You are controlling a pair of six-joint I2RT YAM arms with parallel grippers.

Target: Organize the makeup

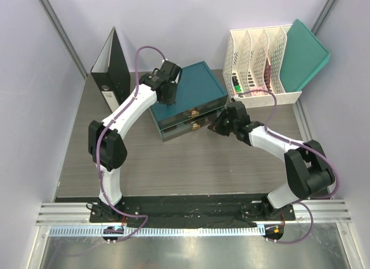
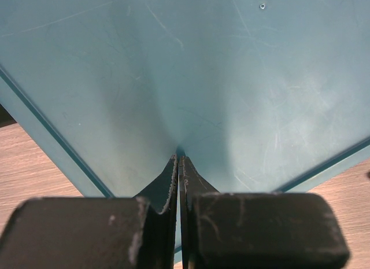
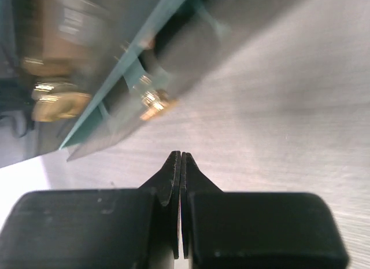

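Overhead view is giving the whole layout. A teal drawer box [image 1: 193,87] is sitting mid-table, a black binder [image 1: 115,63] is standing at upper left, and a white perforated file rack [image 1: 254,49] is standing at upper right with a teal board [image 1: 305,55] leaning in its last slot.

The left gripper [image 1: 167,94] is resting over the box's top. The right gripper [image 1: 215,127] is hanging just beside the right end of the drawer fronts.

The makeup is not showing clearly in any view. Small dark and pinkish bits [image 1: 250,81] are sitting low in the rack's slots next to a green marker [image 1: 236,82], too small to name.

Left wrist view is adding what the overhead misses:
- The left gripper [image 2: 179,159] has its jaws pressed together, gripping nothing, tips meeting the box lid [image 2: 231,78].
- The lid is smooth teal plastic, finely scratched.
- Grey wood-grain table [image 2: 29,159] is peeking in at both lower corners.

Right wrist view is blurred:
- The right gripper [image 3: 181,156] also has its jaws together, holding nothing, and is hovering above the grain.
- Round gold knobs [image 3: 153,101] are glinting on the drawer front at upper left.

The binder's spine label [image 1: 106,89] is too small to read.
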